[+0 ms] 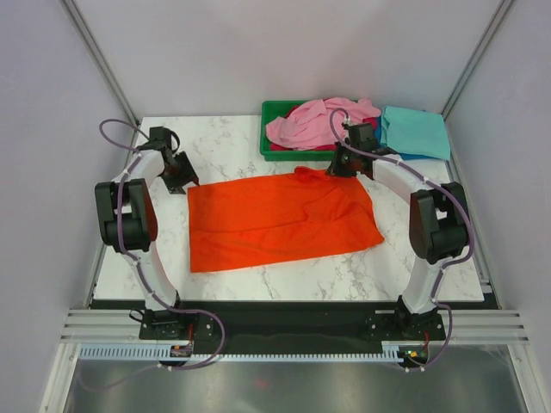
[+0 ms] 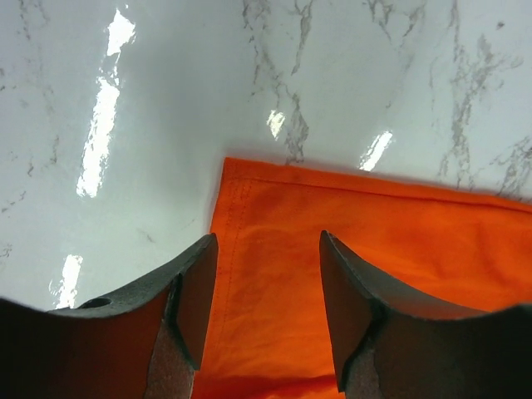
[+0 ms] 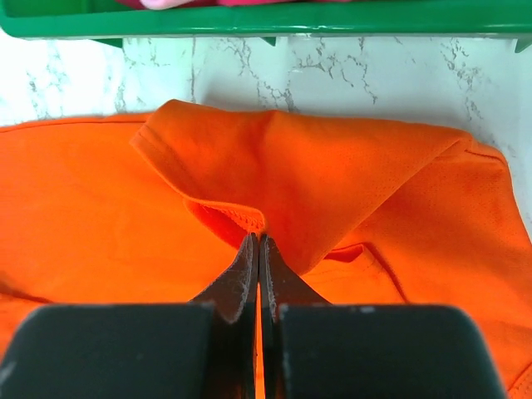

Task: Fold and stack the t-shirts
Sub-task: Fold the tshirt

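The bright orange t-shirt [image 1: 280, 219] lies spread on the marble table. My left gripper [image 1: 182, 179] is open over its far left corner [image 2: 249, 191], jaws either side of the hem, not touching. My right gripper [image 1: 343, 163] is shut on a fold of the orange t-shirt [image 3: 316, 174] at its far right edge, lifting a sleeve flap. A light pink t-shirt [image 1: 314, 123] is heaped in the green tray with magenta cloth [image 1: 372, 123] showing under it. A teal t-shirt [image 1: 414, 132] lies folded right of the tray. The blue shirt shows under the teal t-shirt.
The green plastic tray [image 1: 272, 129] stands at the far middle of the table; its rim shows in the right wrist view [image 3: 249, 18]. White walls and metal frame posts close in the table on three sides.
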You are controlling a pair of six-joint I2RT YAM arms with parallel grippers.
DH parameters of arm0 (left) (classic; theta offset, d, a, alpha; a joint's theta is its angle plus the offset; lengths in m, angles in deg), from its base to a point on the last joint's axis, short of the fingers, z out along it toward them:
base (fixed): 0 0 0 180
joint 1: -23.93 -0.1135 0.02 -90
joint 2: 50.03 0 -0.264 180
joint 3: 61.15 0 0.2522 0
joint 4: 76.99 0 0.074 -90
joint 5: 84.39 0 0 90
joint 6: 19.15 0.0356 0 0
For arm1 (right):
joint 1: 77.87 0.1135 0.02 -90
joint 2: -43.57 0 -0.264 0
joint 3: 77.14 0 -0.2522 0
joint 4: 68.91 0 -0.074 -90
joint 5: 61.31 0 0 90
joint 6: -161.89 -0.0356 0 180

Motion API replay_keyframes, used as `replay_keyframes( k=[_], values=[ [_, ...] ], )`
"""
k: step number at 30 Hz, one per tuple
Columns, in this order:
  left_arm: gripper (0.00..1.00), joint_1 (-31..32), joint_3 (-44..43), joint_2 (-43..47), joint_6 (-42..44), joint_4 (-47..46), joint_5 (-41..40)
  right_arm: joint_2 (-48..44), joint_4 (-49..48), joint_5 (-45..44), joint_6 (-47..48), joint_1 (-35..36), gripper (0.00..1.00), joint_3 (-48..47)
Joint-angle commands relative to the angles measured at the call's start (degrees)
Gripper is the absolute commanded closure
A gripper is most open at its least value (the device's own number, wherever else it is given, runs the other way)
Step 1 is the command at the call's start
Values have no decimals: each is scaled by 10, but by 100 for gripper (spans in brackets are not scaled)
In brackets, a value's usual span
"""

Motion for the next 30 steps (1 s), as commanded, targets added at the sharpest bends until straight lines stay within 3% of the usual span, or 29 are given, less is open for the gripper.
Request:
replay_keyframes(
  k=[1,12,22,28,30],
  values=[
    [41,-1,-24,-18,13,-11,-20,-41,-29,16,-5,3,100,10],
    [49,-4,-70,-77,20,-15,-31,-59,-31,14,-2,13,100,32],
    [48,-5,-85,-104,6,-8,-41,-56,-31,8,2,20,100,33],
    [80,-4,-86,-108,4,-8,-29,-56,-31,1,3,22,100,38],
    [98,-4,-87,-108,4,-8,-26,-54,-31,-1,6,22,100,39]
  ],
)
